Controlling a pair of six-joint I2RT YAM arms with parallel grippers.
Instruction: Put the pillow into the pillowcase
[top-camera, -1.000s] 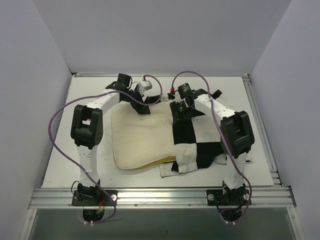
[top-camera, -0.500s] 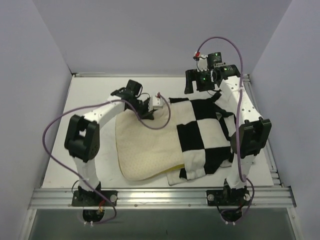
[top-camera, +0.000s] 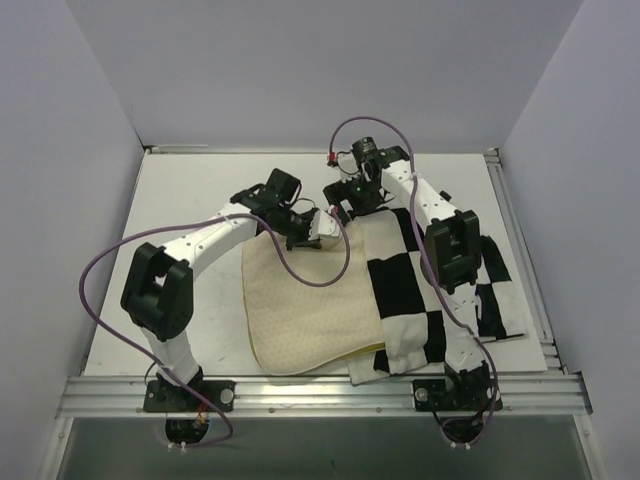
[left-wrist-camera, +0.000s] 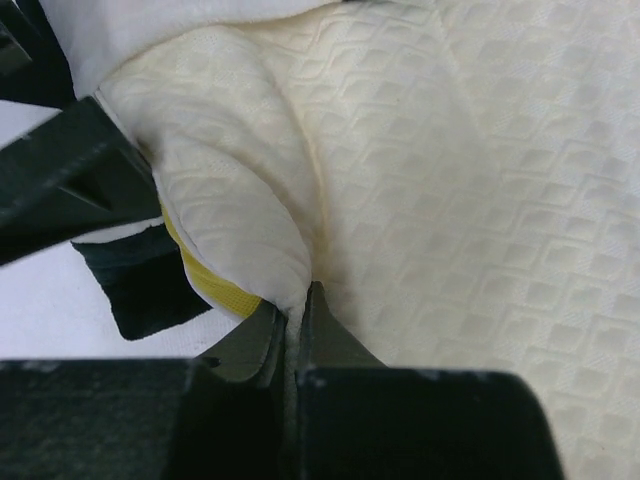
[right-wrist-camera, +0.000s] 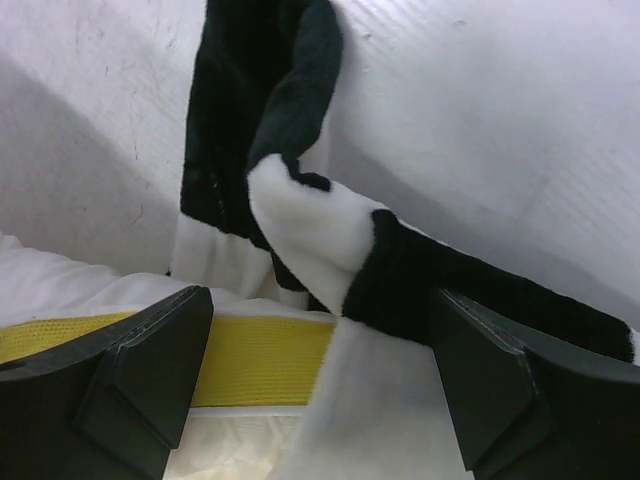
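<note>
The cream quilted pillow (top-camera: 300, 305) lies in the middle of the table, its right part inside the black-and-white checkered pillowcase (top-camera: 410, 290). At the pillow's far edge, my left gripper (top-camera: 318, 228) is shut on a pinched fold of the pillow's cover (left-wrist-camera: 450, 150). That pinch sits right beside the yellow side edge (left-wrist-camera: 205, 275), and the left gripper (left-wrist-camera: 293, 312) holds the fabric between its closed tips. Just right of it, my right gripper (top-camera: 345, 205) stands open. In the right wrist view, the right gripper (right-wrist-camera: 318, 335) straddles the pillowcase's rumpled rim (right-wrist-camera: 300, 225) and the pillow's yellow band (right-wrist-camera: 250, 360) without gripping either.
The white table (top-camera: 190, 190) is walled on three sides. An aluminium rail (top-camera: 320, 395) runs along the near edge by the arm bases. Purple cables (top-camera: 95, 290) loop off both arms. The pillowcase's right end (top-camera: 495, 310) reaches close to the table's right edge.
The left gripper has shut on the pillow's far edge. The right gripper opened, swung up to the back right, then came down beside the left one. Pillow and case have shifted right.
</note>
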